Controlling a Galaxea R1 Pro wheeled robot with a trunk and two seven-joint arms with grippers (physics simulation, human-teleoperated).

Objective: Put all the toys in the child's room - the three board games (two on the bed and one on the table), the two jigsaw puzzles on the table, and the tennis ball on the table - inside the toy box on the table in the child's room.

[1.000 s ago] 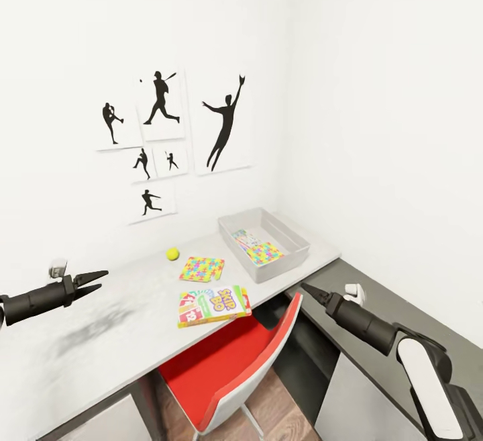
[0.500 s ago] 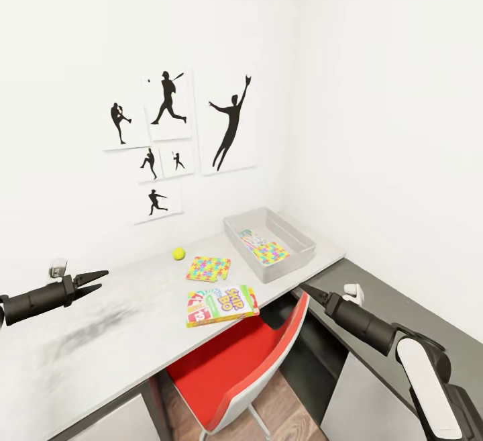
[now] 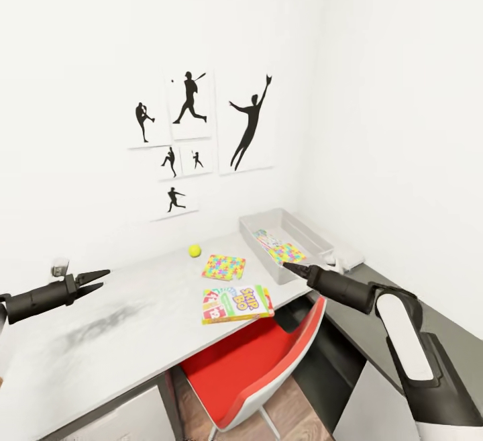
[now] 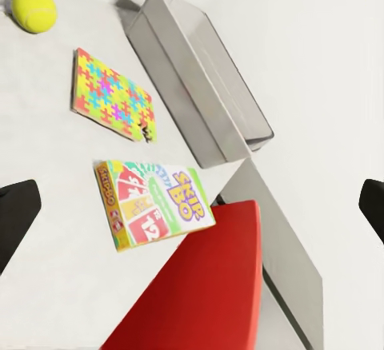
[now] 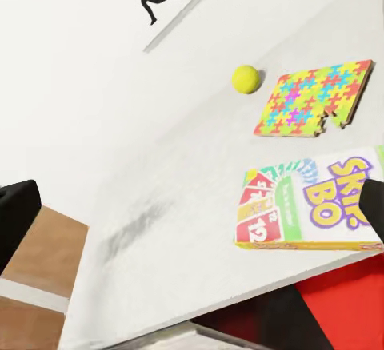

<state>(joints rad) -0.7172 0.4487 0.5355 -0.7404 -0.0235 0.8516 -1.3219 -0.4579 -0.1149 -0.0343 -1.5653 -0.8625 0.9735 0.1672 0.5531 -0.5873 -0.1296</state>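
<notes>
On the white table (image 3: 134, 323) lie the yellow-green tennis ball (image 3: 194, 250), one mosaic jigsaw puzzle (image 3: 223, 267) and the white, green and yellow Skip-Bo board game (image 3: 237, 303) near the front edge. The grey toy box (image 3: 268, 214) stands at the table's right end. It holds another puzzle (image 3: 288, 253) and a printed game box (image 3: 266, 235). My right gripper (image 3: 285, 265) hovers by the toy box's near corner, and the right wrist view shows its fingers wide apart. My left gripper (image 3: 105, 278) hangs open over the table's left part, holding nothing.
A red chair (image 3: 248, 367) is tucked under the table below the Skip-Bo box. A low dark-grey-topped cabinet (image 3: 443, 323) runs along the right wall beside the table. Black silhouette sports pictures (image 3: 201, 132) hang on the wall behind.
The whole picture has slid right, so the camera has turned. My right arm has risen and reached forward from beside the chair to the toy box's near corner. The left arm holds its pose.
</notes>
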